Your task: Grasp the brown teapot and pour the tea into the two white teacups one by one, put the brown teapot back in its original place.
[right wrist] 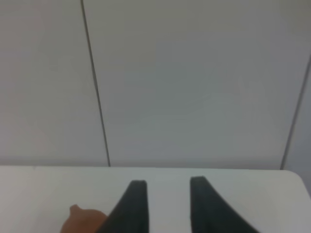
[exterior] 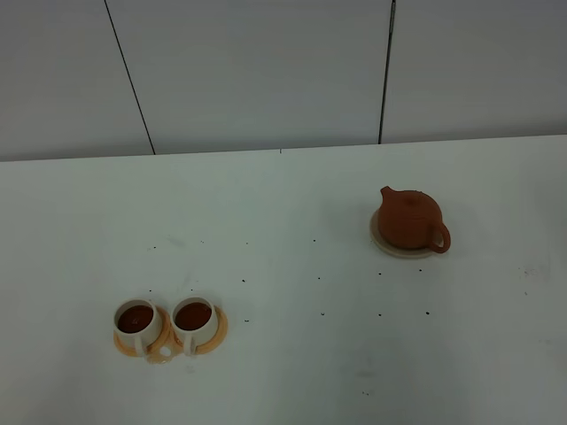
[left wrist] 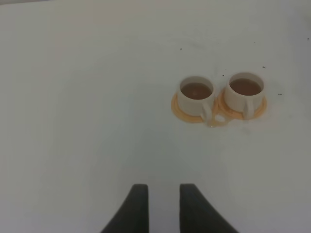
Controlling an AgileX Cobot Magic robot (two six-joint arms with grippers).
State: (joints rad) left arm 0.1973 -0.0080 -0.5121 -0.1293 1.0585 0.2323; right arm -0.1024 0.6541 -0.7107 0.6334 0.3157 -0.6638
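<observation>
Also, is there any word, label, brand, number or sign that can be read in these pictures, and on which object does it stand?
None: no readable text in any view.
Brown teapot: plain clay, no mark visible.
Two white teacups: plain, no print.
Orange saucers and beige coaster: plain.
Table: only dark specks, not writing.

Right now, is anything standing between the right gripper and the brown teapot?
Nothing visible does. In the right wrist view the right gripper holds nothing, with only bare white table toward the brown teapot, which peeks in beside one finger. From above, the teapot sits alone on its beige coaster.
</observation>
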